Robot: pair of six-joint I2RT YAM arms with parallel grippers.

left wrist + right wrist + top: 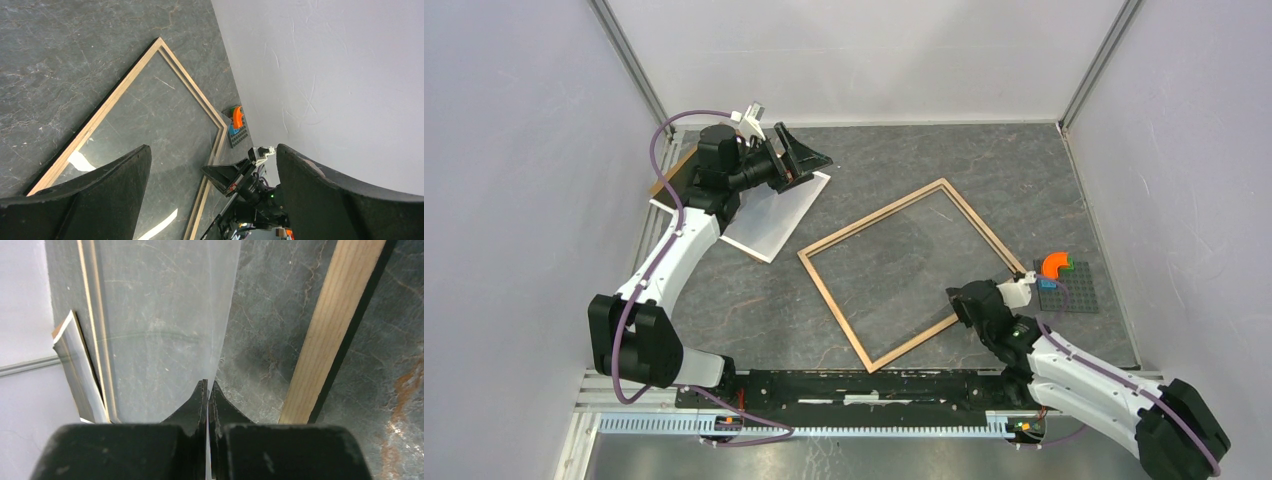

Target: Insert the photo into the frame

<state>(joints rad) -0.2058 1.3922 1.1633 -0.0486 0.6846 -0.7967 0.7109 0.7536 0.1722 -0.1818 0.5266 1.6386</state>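
Observation:
The frame (872, 222) lies flat mid-table, light wood face up, its rails (125, 85) (330, 330) around a clear sheet (165, 315). My right gripper (954, 297) (208, 385) sits at the frame's near-right rail, shut on the edge of that clear sheet. The photo (774, 225) lies white side up at the back left, partly under my left arm, with a brown board corner (661, 186) poking out beneath. My left gripper (809, 158) (212, 150) hovers over the photo's far corner, open, nothing between its fingers (100, 195).
A dark grey studded plate (1079, 290) (239, 136) with an orange and a blue block on it sits by the right wall. White enclosure walls stand on the left, back and right. A metal rail (844, 420) runs along the near edge.

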